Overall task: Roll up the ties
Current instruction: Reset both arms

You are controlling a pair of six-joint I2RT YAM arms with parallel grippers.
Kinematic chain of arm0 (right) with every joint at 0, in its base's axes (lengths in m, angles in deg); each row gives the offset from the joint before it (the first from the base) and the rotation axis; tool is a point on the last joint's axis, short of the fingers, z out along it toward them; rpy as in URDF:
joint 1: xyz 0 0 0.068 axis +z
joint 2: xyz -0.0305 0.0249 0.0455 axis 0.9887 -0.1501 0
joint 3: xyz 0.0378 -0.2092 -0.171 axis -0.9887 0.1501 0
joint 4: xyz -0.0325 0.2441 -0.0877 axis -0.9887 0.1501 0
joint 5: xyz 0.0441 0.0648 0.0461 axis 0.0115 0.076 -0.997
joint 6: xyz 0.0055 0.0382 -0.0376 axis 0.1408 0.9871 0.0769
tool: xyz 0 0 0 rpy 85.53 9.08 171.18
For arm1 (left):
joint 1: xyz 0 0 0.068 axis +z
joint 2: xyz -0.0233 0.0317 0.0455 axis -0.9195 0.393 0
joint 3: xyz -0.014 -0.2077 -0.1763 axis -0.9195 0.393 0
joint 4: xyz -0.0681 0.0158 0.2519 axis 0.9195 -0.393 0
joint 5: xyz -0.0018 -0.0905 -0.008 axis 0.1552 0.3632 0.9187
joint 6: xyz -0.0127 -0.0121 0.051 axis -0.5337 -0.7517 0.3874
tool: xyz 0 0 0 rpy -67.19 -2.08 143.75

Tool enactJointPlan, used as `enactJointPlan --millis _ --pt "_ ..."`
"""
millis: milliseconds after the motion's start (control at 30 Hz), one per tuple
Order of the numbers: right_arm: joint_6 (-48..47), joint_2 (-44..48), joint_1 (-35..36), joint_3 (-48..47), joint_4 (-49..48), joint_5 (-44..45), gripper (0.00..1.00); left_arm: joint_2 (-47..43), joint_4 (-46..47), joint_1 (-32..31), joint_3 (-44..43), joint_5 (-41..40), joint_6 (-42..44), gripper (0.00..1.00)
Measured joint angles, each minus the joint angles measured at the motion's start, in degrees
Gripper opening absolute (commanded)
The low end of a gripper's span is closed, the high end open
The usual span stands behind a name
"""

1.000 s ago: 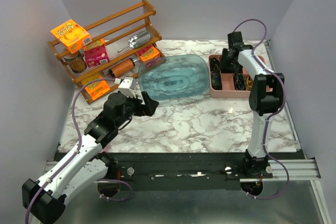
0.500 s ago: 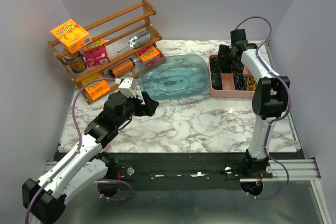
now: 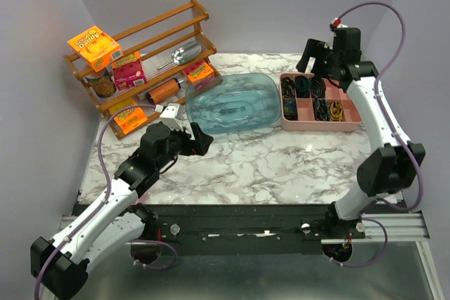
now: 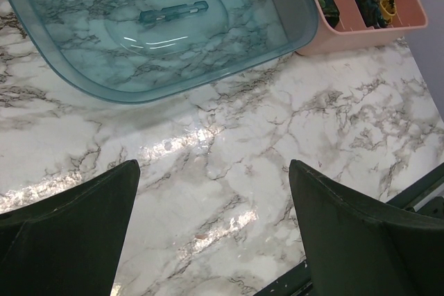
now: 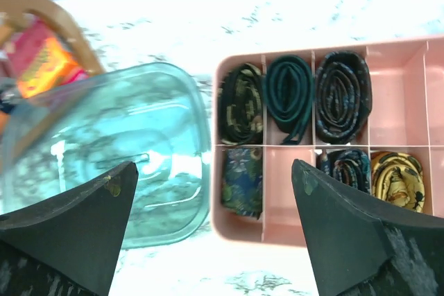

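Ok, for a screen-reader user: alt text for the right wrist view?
Six rolled ties sit in a pink divided tray, the dark teal tie second from left in the upper row. A blue tub lies to its left; the open right gripper frames the bottom corners.

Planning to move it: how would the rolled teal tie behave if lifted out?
The teal tie is soft coiled fabric, so probably light and floppy. Only the tray walls seem to hold its coil, so it may unroll once lifted.
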Motion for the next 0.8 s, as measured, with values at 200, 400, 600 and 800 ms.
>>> enactJointPlan --millis 200,400,600,800 --pt "0.68 10.36 0.35 8.76 -6.86 -3.52 1.00 0.13 0.02 0.00 0.00 -0.52 -0.04 0.99" --pt "0.92 15.58 0.37 12.39 -10.38 -5.55 1.00 1.05 0.02 0.00 0.00 -1.81 -0.04 0.99" --pt "0.92 16.04 0.37 12.96 -12.63 -6.73 1.00 1.18 0.02 0.00 0.00 -3.37 -0.11 0.99" --pt "1.29 16.04 0.37 16.96 -13.90 -8.20 1.00 3.82 0.02 0.00 -0.66 -5.66 -0.24 0.99"
